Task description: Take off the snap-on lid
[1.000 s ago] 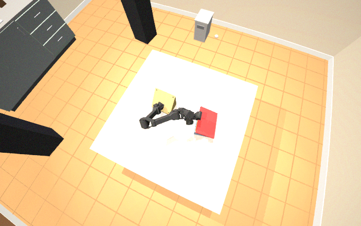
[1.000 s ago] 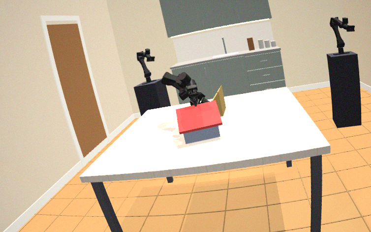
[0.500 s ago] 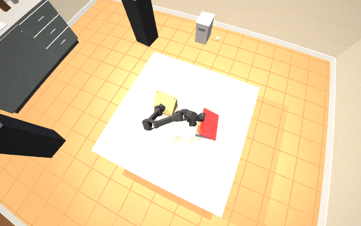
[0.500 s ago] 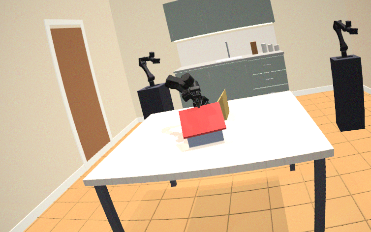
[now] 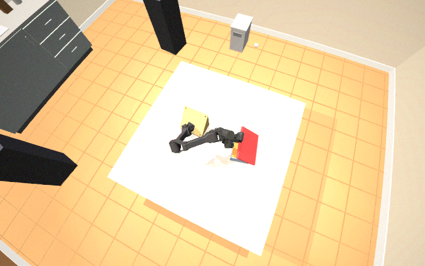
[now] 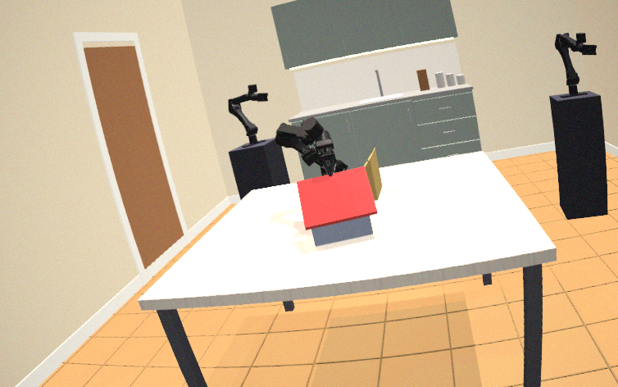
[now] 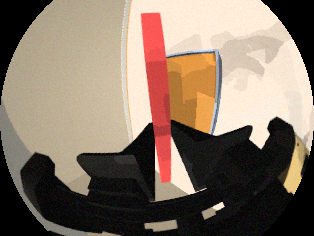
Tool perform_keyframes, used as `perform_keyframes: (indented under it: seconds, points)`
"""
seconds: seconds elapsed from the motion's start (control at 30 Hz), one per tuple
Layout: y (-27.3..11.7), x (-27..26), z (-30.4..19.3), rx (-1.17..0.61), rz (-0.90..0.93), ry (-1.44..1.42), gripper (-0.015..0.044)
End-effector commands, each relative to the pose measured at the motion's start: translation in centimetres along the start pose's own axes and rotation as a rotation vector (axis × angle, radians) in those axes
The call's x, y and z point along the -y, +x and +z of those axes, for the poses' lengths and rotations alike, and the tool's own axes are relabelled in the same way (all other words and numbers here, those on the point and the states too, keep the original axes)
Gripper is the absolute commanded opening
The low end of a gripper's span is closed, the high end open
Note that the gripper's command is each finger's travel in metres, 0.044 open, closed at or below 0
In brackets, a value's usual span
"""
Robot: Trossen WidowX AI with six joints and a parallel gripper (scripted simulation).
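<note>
The red lid [image 5: 249, 146] [image 6: 338, 198] [image 7: 156, 80] is tilted steeply over the storage box, with its arm-side edge raised. Its lower edge is at the far side of the box; whether it touches the rim there cannot be told. The blue-grey box [image 5: 239, 160] [image 6: 343, 231] [image 7: 219, 95] stands upright on the white table [image 5: 203, 191] [image 6: 456, 219], and its orange inside shows on the arm's side. My gripper [image 5: 235, 141] [image 6: 330, 174] [image 7: 160, 125] is shut on the lid's raised edge, which runs between the two fingers in the wrist view.
A tan slanted board [image 5: 198, 120] [image 6: 374, 175] stands on the table behind the box, beside the arm's base. Two black pedestals [image 5: 169, 31] [image 6: 578, 155] stand off the table, and the exterior view shows an arm on each.
</note>
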State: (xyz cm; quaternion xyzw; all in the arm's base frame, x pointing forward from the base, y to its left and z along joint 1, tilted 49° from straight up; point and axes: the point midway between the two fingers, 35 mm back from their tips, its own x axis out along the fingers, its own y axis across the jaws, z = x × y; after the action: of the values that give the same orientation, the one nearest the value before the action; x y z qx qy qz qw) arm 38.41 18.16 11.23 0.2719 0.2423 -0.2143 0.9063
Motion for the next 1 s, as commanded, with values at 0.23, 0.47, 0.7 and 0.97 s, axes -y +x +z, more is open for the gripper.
perform_keyframes:
  seconds: [0.23, 0.47, 0.7, 0.97]
  points:
    - [-1.2, -1.6, 0.0, 0.000, 0.012, 0.009, 0.0000]
    - [-1.7, -2.3, 0.0, 0.000, 0.012, 0.009, 0.0000]
    - [-2.3, -3.0, 0.0, 0.000, 0.012, 0.009, 0.0000]
    - [-2.9, -3.6, 0.0, 0.000, 0.012, 0.009, 0.0000]
